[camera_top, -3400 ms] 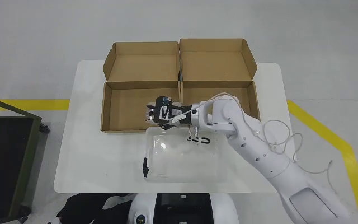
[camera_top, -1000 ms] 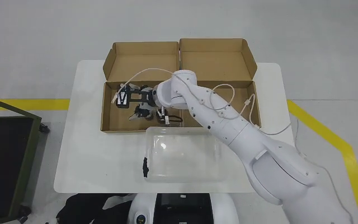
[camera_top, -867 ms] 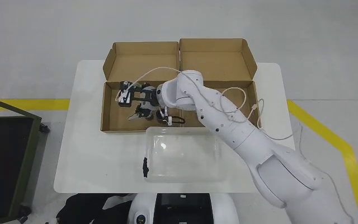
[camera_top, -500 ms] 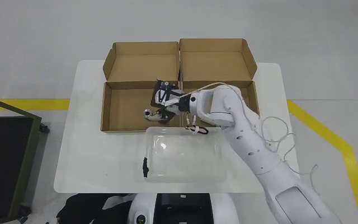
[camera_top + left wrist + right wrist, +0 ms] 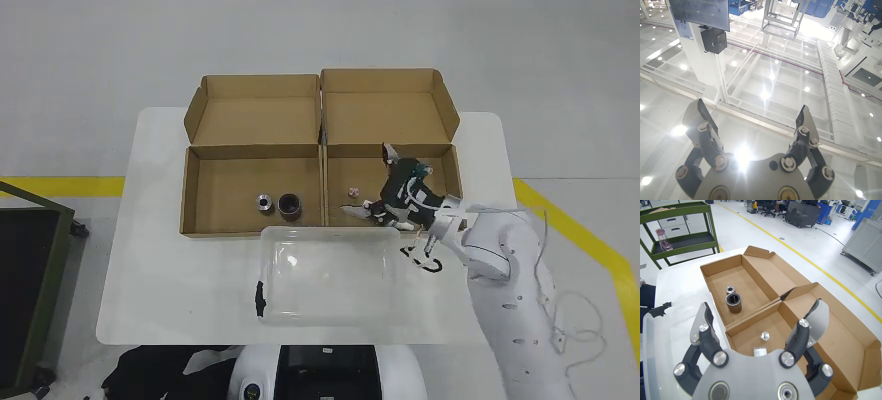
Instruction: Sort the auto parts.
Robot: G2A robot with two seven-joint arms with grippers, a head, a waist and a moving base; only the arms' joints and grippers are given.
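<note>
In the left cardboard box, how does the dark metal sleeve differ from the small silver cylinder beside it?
The dark grey metal sleeve is wider and taller than the small shiny silver metal cylinder. The sleeve has a thin wall around a wide bore; the silver cylinder has a thick wall and a narrow hole. Both stand upright, opening up, in the left brown cardboard box.

lt: bright, even | glare: ceiling lamps (image 5: 763,95) (left wrist view) | shadows: soft | edges: fisheye
</note>
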